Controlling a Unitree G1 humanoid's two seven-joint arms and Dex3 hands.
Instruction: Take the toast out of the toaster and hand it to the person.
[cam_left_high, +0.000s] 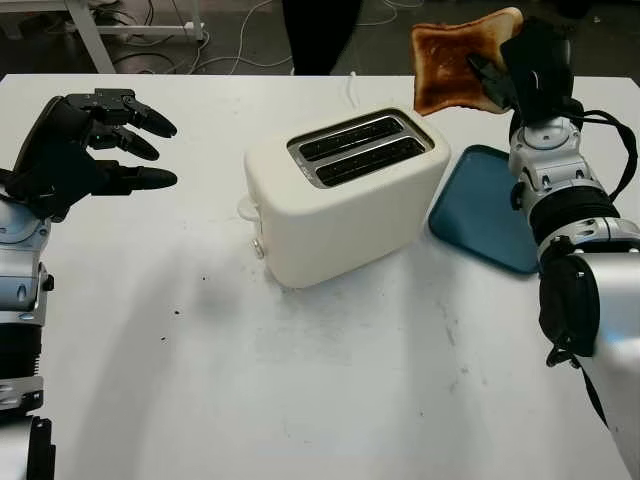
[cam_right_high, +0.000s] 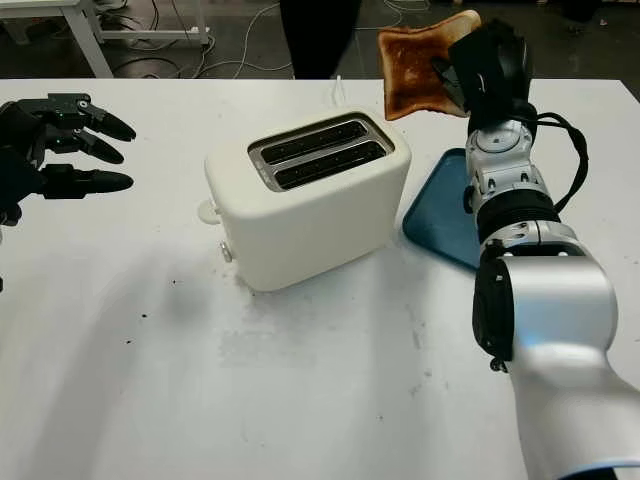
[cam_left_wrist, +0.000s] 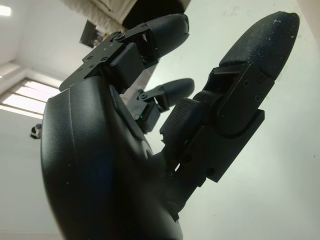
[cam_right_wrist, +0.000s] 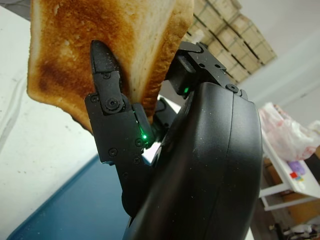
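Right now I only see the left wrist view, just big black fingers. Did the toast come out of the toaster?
Observer: Yes. The right hand holds the toast up in the air, above the far right of the table.
Operator: Is any more toast left inside?
Observer: Both slots of the toaster look empty from above.
Operator: What's under the toast hand?
Observer: A blue tray lies on the table just right of the toaster.
Operator: And is someone there to take it?
Observer: A person in dark clothes stands at the far edge of the table, behind the toaster. The left hand is open, over the table's left side.
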